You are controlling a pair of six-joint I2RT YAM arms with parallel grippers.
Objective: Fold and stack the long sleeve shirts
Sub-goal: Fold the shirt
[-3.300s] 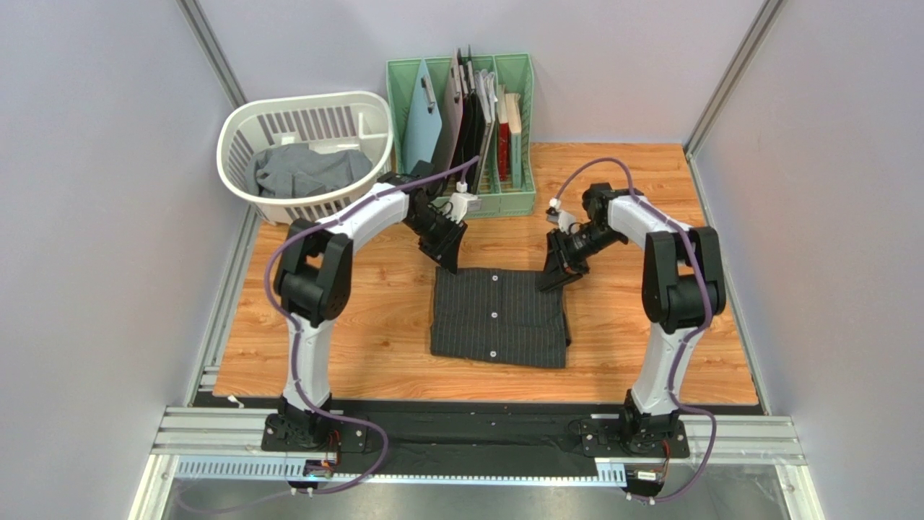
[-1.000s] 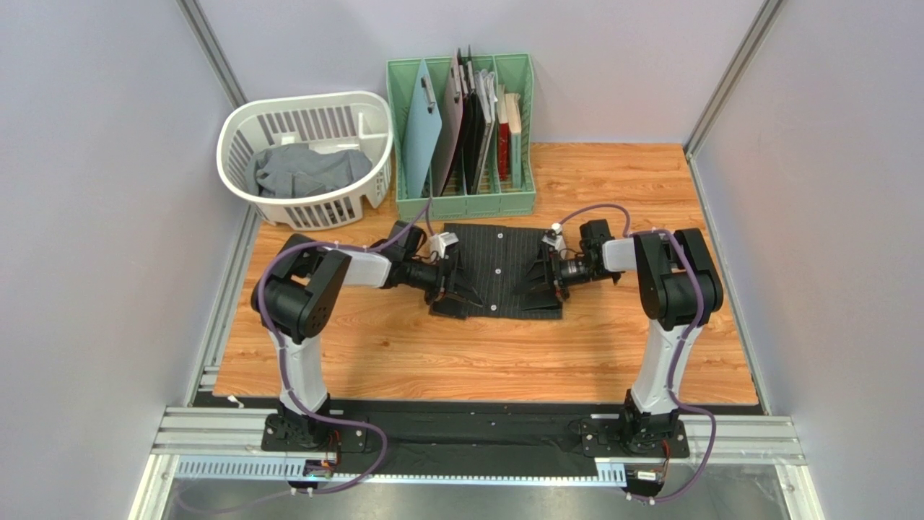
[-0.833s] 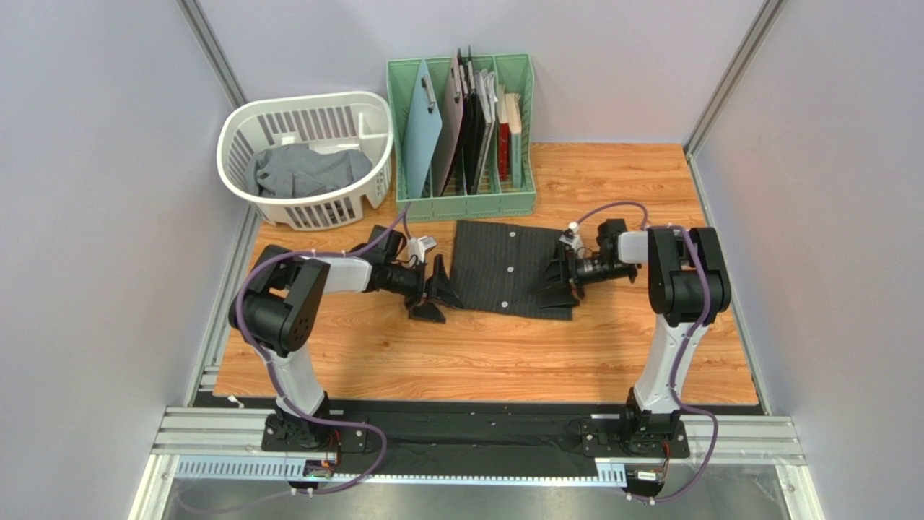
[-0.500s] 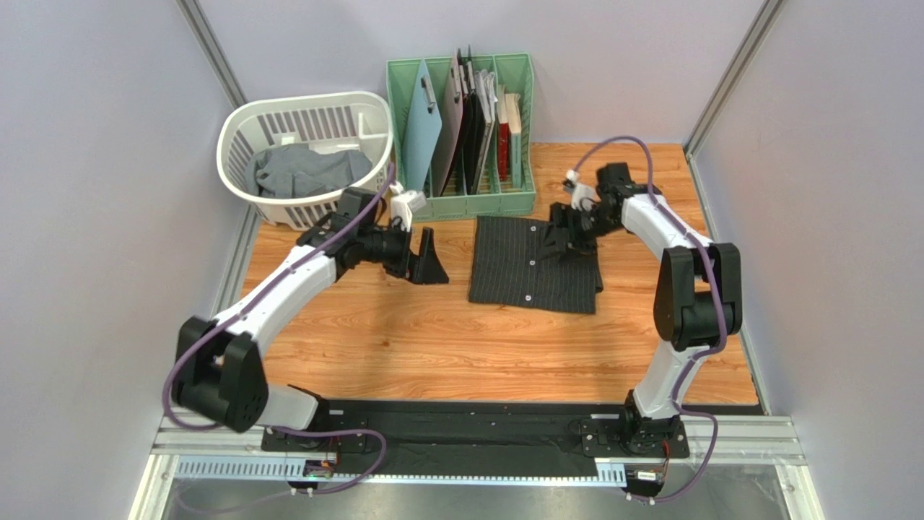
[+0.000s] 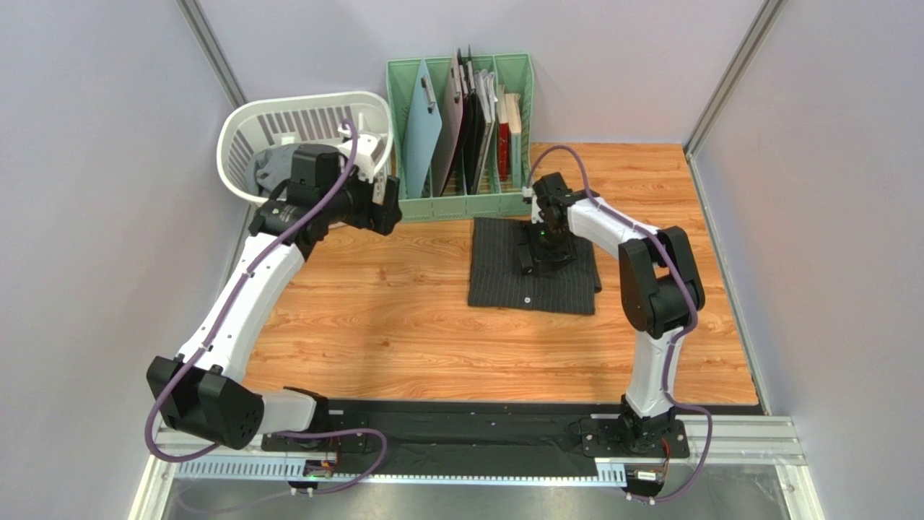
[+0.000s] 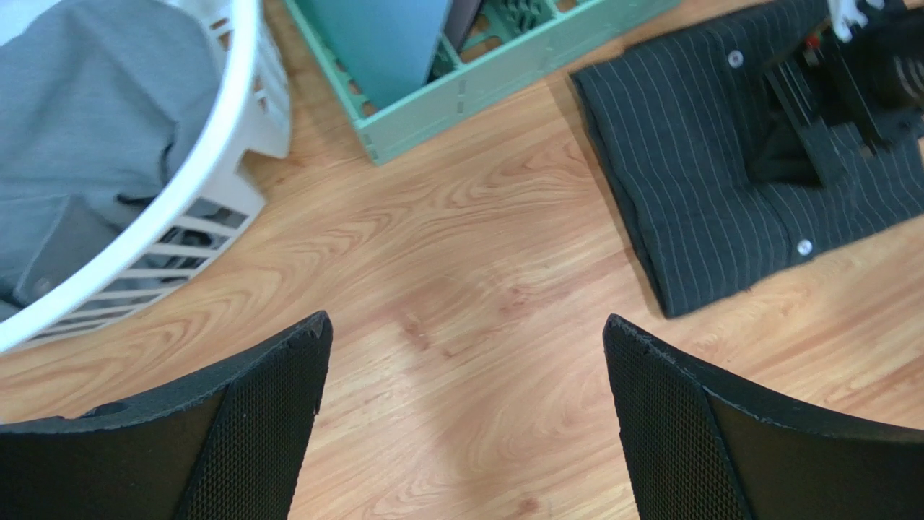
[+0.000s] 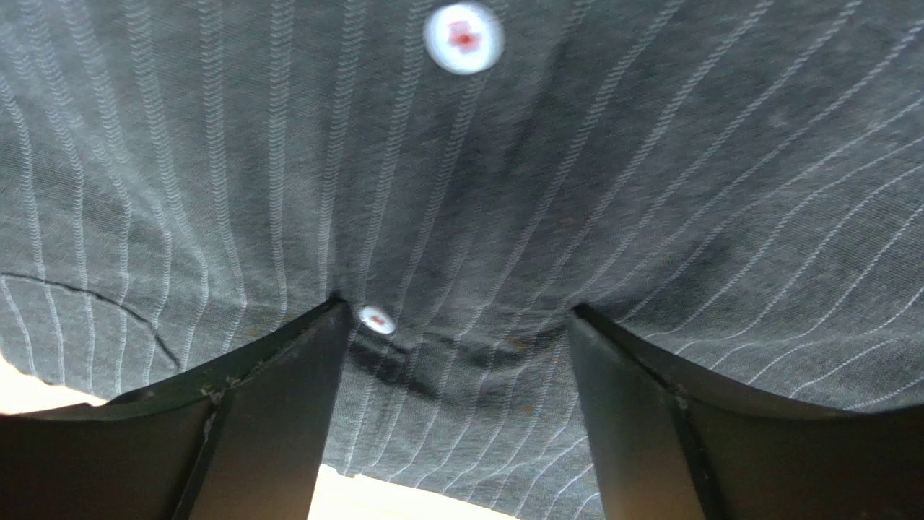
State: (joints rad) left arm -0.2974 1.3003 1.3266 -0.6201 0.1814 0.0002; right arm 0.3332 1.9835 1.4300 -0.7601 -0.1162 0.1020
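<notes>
The black pinstriped long sleeve shirt (image 5: 508, 284) lies folded into a small rectangle on the wooden table, in front of the green rack. My right gripper (image 5: 538, 247) stands open on its far half. Both fingertips press into the cloth (image 7: 651, 163) beside a white button (image 7: 376, 320), with nothing pinched between them. The grey long sleeve shirt (image 5: 273, 165) lies crumpled in the white basket. My left gripper (image 5: 380, 206) hangs open and empty above bare wood between basket and rack. Its wrist view shows the grey shirt (image 6: 87, 163) at left and the black one (image 6: 694, 195) at right.
The white slatted laundry basket (image 5: 241, 128) stands at the back left. Next to it the green rack (image 5: 464, 202) holds upright boards and folders. The cell's walls close in the table on both sides. Bare wood (image 5: 369, 314) spreads in front of the folded shirt.
Both grippers let go of the black shirt after folding and shifting it toward the back right. The left arm swung up to the basket. The right gripper moved onto the shirt's top.
</notes>
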